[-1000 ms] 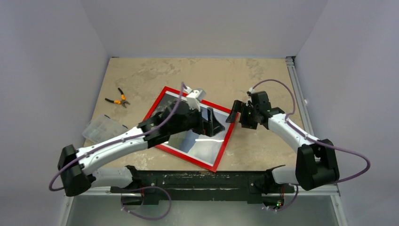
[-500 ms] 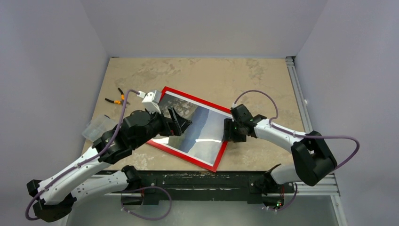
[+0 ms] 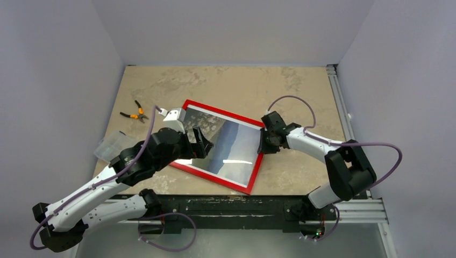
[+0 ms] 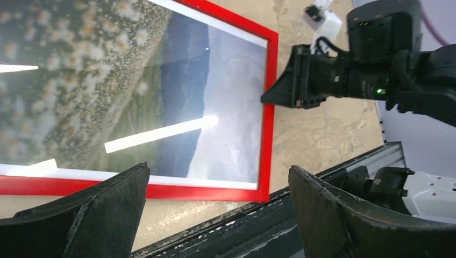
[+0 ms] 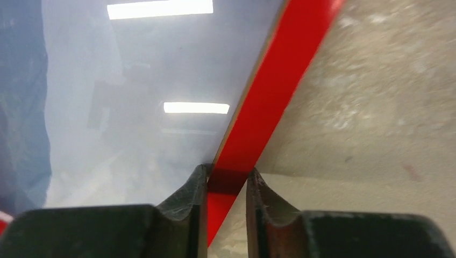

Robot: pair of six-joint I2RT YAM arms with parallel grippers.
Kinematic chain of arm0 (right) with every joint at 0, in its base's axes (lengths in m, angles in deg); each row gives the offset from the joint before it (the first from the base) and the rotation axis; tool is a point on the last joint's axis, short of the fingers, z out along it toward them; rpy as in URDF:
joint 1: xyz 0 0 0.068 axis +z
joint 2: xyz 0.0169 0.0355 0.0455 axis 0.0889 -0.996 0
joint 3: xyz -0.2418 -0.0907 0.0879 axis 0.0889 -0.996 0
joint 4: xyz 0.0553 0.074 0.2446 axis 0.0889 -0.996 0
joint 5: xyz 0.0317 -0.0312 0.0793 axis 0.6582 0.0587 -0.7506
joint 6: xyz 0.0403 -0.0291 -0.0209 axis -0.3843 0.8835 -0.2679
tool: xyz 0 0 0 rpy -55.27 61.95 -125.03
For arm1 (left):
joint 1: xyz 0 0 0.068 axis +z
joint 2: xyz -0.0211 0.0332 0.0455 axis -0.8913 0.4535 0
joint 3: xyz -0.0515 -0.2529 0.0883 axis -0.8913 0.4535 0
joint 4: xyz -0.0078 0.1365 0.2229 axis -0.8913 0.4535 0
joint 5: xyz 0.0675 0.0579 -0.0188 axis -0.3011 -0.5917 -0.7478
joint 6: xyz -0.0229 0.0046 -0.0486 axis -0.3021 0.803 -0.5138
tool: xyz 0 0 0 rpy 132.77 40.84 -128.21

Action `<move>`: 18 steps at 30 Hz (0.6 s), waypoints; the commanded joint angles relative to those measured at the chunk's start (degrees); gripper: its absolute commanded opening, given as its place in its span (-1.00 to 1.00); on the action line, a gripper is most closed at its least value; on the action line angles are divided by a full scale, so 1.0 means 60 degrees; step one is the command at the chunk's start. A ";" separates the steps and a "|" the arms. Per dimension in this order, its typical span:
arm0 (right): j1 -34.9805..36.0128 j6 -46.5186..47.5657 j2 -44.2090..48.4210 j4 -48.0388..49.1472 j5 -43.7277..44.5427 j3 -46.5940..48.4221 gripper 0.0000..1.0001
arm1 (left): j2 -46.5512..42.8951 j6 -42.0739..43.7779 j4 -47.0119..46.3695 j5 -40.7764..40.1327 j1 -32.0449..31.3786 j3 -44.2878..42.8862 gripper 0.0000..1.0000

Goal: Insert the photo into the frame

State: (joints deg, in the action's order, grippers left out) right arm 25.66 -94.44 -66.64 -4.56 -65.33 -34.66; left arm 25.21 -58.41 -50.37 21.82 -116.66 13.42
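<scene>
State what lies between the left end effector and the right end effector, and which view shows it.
The photo inside the frame lies between the left end effector and the right end effector, clearest in the top external view.

From above, the left arm and the left gripper cover the near-left corner of the frame and the left part of the photo. The right gripper, closed around the right rim, hides a short stretch of it. In the left wrist view the frame runs off the top and left edges, and the photo's left part blurs into speckles. The right wrist view gives us only a strip of red rim and pane; the rest is cut off. A clear flat thing lies partly under the left arm, and we cannot tell what it is. The pliers are too small for detail.
</scene>
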 commanded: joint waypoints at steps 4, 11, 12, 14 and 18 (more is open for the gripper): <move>-0.1284 0.1741 -0.0269 -0.0581 0.1552 0.1072 -1.00 | 0.0190 0.0188 0.0500 -0.0447 0.0248 0.0337 0.96; -0.1620 0.2740 -0.0535 -0.0540 0.3373 0.2193 -0.72 | 0.0994 0.0315 0.0261 0.0671 0.1357 0.0853 0.96; -0.1649 0.2693 -0.0587 -0.0599 0.3476 0.2402 -0.38 | 0.1184 0.0321 0.0174 0.0898 0.1603 0.0964 0.96; -0.1702 0.2556 -0.0670 -0.0837 0.3286 0.2832 0.09 | 0.1617 0.0288 0.0069 0.1287 0.2235 0.1210 0.96; -0.1739 0.2211 -0.0357 -0.1187 0.2371 0.3067 0.50 | 0.2146 0.0124 0.0125 0.1518 0.3318 0.1777 0.96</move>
State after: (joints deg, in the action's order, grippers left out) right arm 15.72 -80.78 -71.12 -9.42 -50.42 -18.84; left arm 36.30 -57.73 -49.21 27.81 -101.69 21.29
